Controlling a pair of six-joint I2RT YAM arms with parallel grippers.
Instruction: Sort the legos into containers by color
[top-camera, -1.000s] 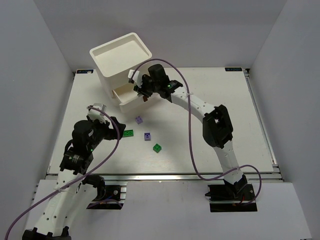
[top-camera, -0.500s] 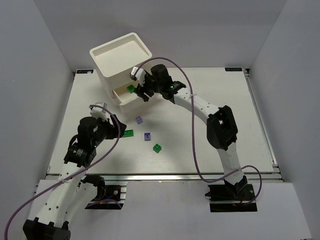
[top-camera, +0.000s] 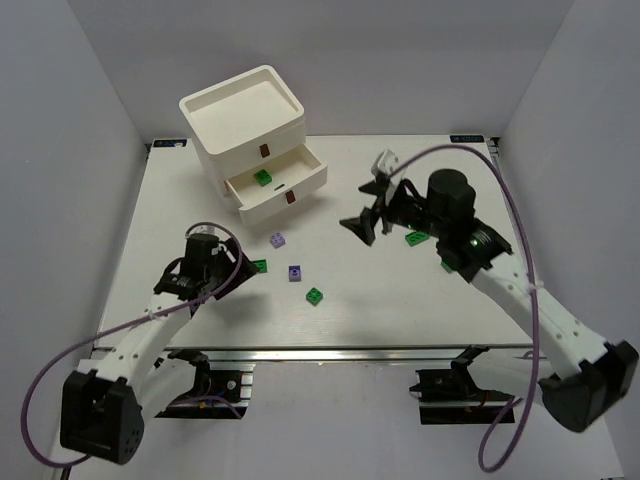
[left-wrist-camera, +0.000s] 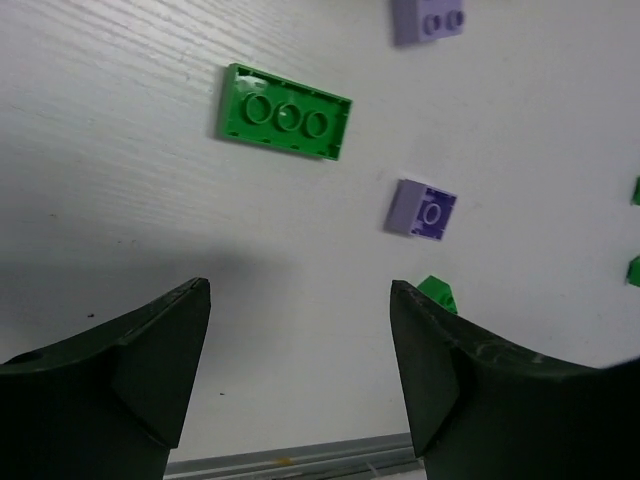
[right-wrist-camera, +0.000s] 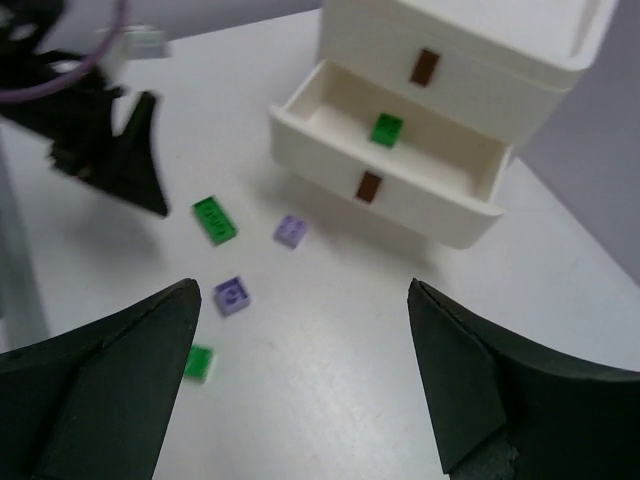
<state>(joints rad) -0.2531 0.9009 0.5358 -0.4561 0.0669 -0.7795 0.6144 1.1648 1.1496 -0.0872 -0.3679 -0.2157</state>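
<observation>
Glossy plastic legos, matt grained table

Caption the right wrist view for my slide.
Open right claw faces the pulled-out drawer holding one green brick; loose legos, green and purple, dot the table.

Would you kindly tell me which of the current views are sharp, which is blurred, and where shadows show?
Top external: evenly lit and sharp except for the blurred right arm, with soft shadows by the drawer unit and below the left gripper. Left wrist: crisp enough to count three studs on the green brick, with a faint shadow on the table ahead of the dark fingers. Right wrist: soft throughout, the open drawer blurred at its edges.
</observation>
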